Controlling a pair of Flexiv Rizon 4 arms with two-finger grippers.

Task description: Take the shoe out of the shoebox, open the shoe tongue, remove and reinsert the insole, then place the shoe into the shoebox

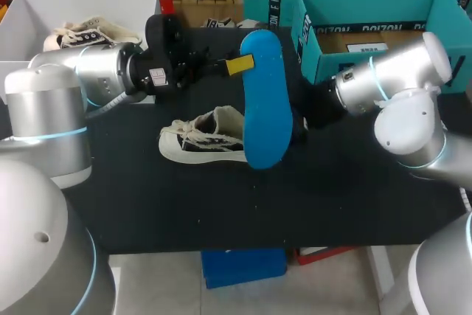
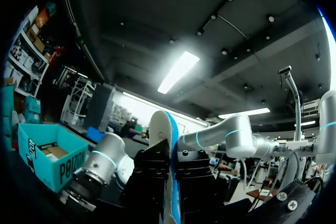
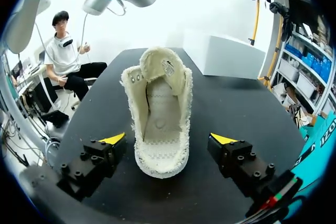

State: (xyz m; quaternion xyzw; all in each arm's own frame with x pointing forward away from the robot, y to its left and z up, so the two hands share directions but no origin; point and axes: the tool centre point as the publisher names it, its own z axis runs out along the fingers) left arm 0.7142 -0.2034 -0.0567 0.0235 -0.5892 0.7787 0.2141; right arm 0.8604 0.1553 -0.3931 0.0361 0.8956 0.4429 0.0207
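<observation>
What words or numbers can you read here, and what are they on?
Teal shoebox: big dark letters on its front wall, a brand name, not read out.
White label inside it: too small to read.
Tag on the tongue of the shoe: too small to read.
Sticker on the left arm: blurred.

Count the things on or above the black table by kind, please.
Shoes: 2, one on the table top and one in the white box
Insole: 1
Grippers: 2, the left gripper and the right gripper
Boxes: 2, the white box and the teal shoebox
Total: 7
</observation>
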